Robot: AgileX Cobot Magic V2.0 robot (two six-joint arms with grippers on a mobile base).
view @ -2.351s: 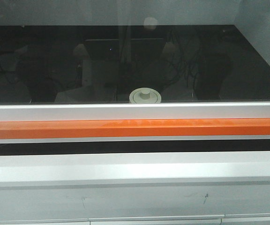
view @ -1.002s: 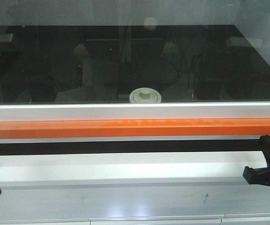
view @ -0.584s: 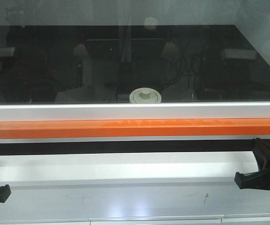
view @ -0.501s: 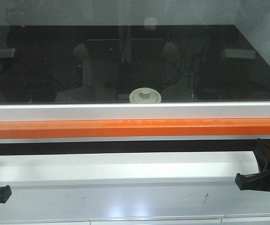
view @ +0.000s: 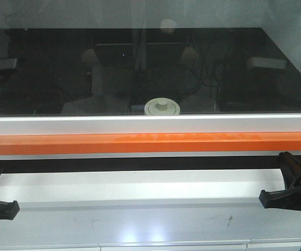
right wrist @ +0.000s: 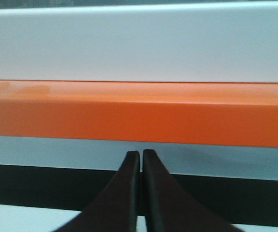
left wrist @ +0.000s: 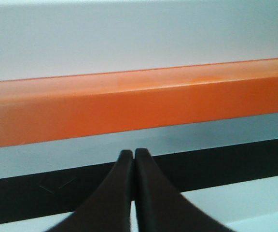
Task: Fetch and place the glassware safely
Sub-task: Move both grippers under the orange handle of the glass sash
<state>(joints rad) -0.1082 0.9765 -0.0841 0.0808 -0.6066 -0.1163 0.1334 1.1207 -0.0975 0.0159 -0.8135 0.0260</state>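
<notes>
Left hand (left wrist: 132,154): fingers clenched tip to tip, nothing held. The tips point at the orange bar (left wrist: 139,104) from just below and do not touch it. Right hand (right wrist: 141,155): same condition, clenched and empty, also just under the bar and clear of it. In the front view the two hands sit well apart near opposite ends of the bar, level with the white ledge (view: 150,183).

Jar (view: 162,107): upright, lid on, at the centre of the black tabletop (view: 276,89), close to its front edge. It appears to stand behind the glass pane (view: 61,63). Only the lid and knob show; the glass body is hidden by the white frame below the pane.

Assessment: the step in hand is judged to be raising the pane by the bar, since the jar looks unreachable otherwise.

Recommended practice:
- Meet the underside of the bar with both hands at equal height.
- Push upward together, at one rate, so the pane does not skew and bind.
- Open it high enough to clear the knob and an entering arm.

Risk: the jar stands near the sill, so a low entry could knock it. Whether the bar has a lip underneath cannot be told.
</notes>
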